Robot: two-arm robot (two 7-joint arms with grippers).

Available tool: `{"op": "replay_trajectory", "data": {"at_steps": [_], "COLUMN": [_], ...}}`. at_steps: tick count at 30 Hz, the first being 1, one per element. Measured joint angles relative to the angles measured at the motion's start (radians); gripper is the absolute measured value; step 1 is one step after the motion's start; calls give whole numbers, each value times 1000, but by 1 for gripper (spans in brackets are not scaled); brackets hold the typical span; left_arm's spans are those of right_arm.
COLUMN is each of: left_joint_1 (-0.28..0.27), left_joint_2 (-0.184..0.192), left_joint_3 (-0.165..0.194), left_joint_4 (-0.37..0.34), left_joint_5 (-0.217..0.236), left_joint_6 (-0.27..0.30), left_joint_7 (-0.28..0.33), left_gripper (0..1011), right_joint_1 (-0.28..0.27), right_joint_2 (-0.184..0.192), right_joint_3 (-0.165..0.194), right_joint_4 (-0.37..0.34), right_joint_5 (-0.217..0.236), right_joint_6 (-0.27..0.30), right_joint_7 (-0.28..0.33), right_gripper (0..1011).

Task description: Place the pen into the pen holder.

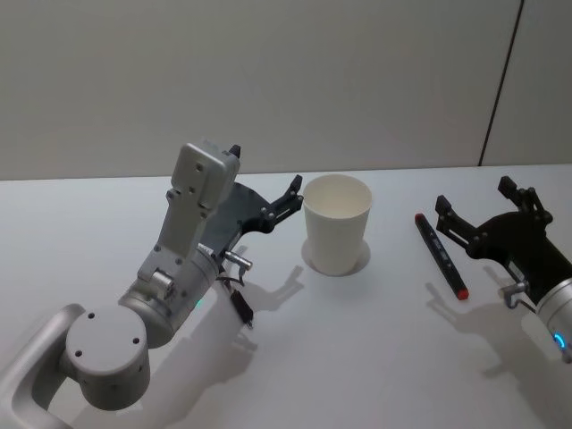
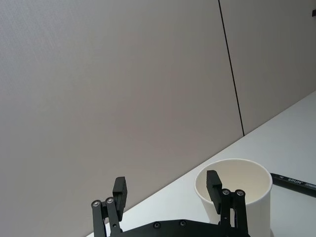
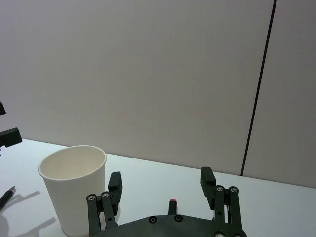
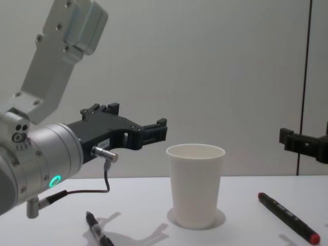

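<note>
The pen holder is a white paper cup standing upright in the middle of the table, also in the chest view. A black pen with a red end lies on the table to its right. My right gripper hovers open just right of this pen, and the pen's red tip shows between its jaws. A second black pen lies on the table left of the cup, under my left arm. My left gripper is open, raised above the table just left of the cup's rim.
The white tabletop stretches to the front and to both sides of the cup. A grey wall with a dark vertical seam stands behind the table's far edge. A cable hangs from my left wrist above the second pen.
</note>
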Motion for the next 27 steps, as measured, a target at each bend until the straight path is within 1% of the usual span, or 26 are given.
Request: {"op": "replay_trajectory", "data": {"at_steps": [27], "left_joint_1": [0], "left_joint_2": [0], "left_joint_3": [0], "left_joint_4": [0], "left_joint_5": [0], "left_joint_6": [0], "left_joint_7": [0], "left_gripper": [1001], "right_joint_1": [0], "right_joint_2": [0], "right_joint_3": [0], "right_joint_4": [0], "right_joint_5": [0], "right_joint_6": [0], "right_joint_7": [0], "right_gripper": [1001]}}
